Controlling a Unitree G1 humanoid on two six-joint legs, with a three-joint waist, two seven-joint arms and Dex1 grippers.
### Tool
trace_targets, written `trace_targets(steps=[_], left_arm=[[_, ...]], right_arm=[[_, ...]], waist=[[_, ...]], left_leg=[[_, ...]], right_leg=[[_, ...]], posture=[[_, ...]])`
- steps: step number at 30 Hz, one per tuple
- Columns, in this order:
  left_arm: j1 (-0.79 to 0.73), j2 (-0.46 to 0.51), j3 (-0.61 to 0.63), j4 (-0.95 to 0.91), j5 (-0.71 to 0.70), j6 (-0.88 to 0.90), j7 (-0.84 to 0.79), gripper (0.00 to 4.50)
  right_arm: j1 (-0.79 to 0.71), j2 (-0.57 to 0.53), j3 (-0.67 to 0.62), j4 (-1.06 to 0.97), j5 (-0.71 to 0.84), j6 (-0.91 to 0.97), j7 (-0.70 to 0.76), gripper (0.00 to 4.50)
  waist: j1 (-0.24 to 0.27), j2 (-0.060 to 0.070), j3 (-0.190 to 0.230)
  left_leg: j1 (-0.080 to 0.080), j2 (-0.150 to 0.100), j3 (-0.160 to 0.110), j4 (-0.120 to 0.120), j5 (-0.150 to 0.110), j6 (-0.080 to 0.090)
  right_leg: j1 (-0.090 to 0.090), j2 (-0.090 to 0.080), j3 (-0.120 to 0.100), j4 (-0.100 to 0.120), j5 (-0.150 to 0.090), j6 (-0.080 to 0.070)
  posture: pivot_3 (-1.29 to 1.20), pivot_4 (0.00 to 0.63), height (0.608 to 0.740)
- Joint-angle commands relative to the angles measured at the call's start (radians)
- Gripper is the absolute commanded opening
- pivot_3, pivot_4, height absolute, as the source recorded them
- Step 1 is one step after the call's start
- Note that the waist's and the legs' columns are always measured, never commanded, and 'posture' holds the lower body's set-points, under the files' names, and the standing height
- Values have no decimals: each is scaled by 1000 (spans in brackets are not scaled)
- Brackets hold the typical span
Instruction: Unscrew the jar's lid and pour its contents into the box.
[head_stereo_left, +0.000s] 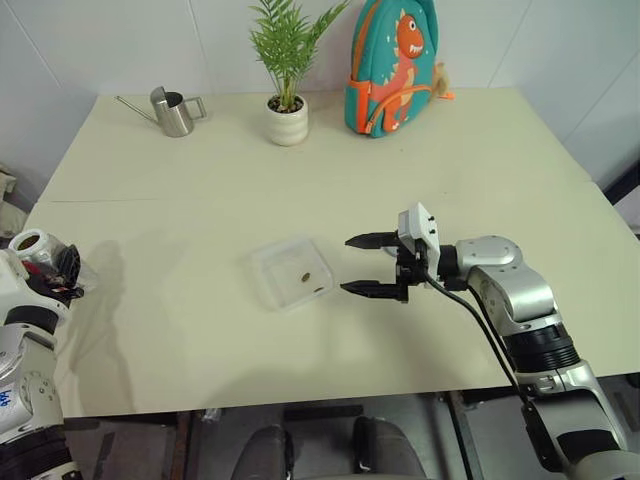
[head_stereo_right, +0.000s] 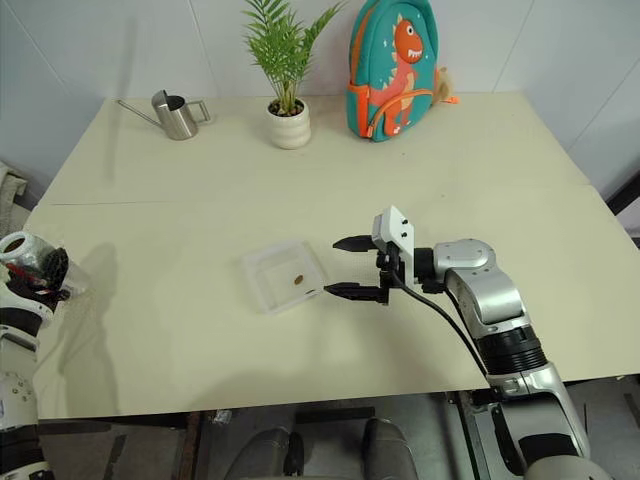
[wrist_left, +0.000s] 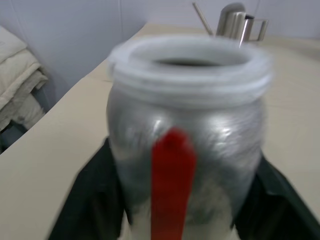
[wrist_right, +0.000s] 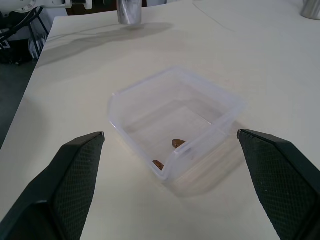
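Right end effector (head_stereo_left: 363, 265) is hovering just beside the box (head_stereo_left: 291, 272), on its right side, fingers spread wide and pointing at it, gripping nothing. In the right wrist view both black fingers (wrist_right: 75, 172) are flanking the box with clear gaps either side, not touching.

Box is sitting mid-bench (head_stereo_left: 200, 180), clear plastic, upright. The contents (head_stereo_left: 305, 277) are lying inside it: two small brown bits, one near the middle, one by the wall nearest the right end effector.

Left end effector (head_stereo_left: 55, 268) is sitting at the bench's left edge with the jar (head_stereo_left: 30, 245) between its fingers. Jar is open-mouthed, no cap on it, red strip running down its side in the left wrist view (wrist_left: 172, 185). Fingers are showing dark on both sides of the jar body; cannot tell whether they are pressing it or just loosened.

At the far edge: steel watering can (head_stereo_left: 172, 110), potted plant (head_stereo_left: 287, 100), dinosaur backpack (head_stereo_left: 392, 65).
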Motion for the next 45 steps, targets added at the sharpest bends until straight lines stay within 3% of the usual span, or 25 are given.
trace_targets(steps=[1, 3, 13, 24, 28, 34, 39, 45], left_arm=[[16, -7, 47, -9, -23, -30, -10, 3830], [28, -9, 48, -13, -19, -31, -11, 4463], [219, 17, 35, -139, 44, -40, -84, 4463], [540, 98, 42, -200, 125, -76, -303, 4463], [651, 117, 40, -369, 109, -118, -432, 4463], [486, 148, -85, -589, 50, -152, -500, 4463], [355, 244, -197, -594, 35, -126, -618, 4463], [271, 276, -199, -520, -14, -88, -677, 4463]], right_arm=[[-23, 0, -14, -6, 5, -17, 9, 4500], [-24, -1, -12, -4, 5, -19, 11, 4500], [-19, -11, -17, 5, 6, -23, 27, 4500], [-21, -30, -21, 32, 3, -34, 63, 4500], [-31, -50, -30, 77, -6, -78, 89, 4500], [-51, -62, -55, 167, -34, -208, 91, 4500], [-68, -66, -89, 194, -11, -219, 99, 4500], [-44, -90, -93, 178, -18, -205, 119, 4500]], waist=[[-1, 0, 0], [-5, 0, 0], [-25, 0, 0], [-26, 0, 0], [-23, 1, 0], [-16, 3, 1], [-30, 3, 1], [-27, 4, 2]], left_leg=[[0, 1, 0, 0, 0, -1], [0, 2, 0, 0, -1, -1], [0, 2, 2, -5, -2, -1], [1, 3, 3, -12, -4, -2], [1, 4, 3, -12, -5, -2], [1, 1, 2, -12, -6, -3], [3, 3, 7, -12, -5, 0], [4, 5, 10, -12, -5, 0]], right_leg=[[0, 0, -1, 0, 0, 0], [0, 1, -2, 0, 0, 0], [-1, 0, -5, -5, 0, -1], [-2, -1, -8, -11, 0, -2], [-2, -2, -9, -14, -1, -3], [0, -8, -9, -16, -1, -6], [0, 1, -15, -9, 0, -5], [-1, 4, -16, -9, 0, -5]], posture=[[0, 150, 740], [0, 150, 740], [0, 150, 740], [0, 150, 740], [0, 150, 740], [0, 150, 740], [0, 150, 740], [0, 150, 740]])
